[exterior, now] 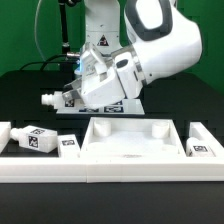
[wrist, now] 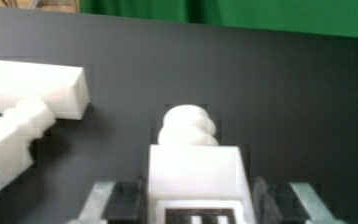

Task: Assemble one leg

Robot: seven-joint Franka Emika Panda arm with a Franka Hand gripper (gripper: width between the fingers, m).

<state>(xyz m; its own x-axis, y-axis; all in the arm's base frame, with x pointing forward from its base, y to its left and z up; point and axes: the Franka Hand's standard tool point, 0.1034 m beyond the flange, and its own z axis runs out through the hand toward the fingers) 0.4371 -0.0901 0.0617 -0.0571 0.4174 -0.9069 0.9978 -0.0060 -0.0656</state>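
Observation:
My gripper [exterior: 82, 97] is shut on a white leg [exterior: 55, 100] and holds it tilted above the black table, left of centre in the exterior view. The leg's rounded end points to that view's left, and a black-and-white tag shows on its side. In the wrist view the leg [wrist: 197, 165] lies between my two fingers [wrist: 105, 200], with its rounded tip [wrist: 188, 120] pointing away and a tag near the frame's edge. The wide white tabletop [exterior: 130, 140] with a raised rim lies in front of the arm, apart from the held leg.
Two loose legs [exterior: 35, 140] [exterior: 68, 145] lie at the exterior view's left and another [exterior: 203, 148] at its right. A long white bar [exterior: 110, 165] runs along the front. Blurred white parts [wrist: 25, 95] show in the wrist view.

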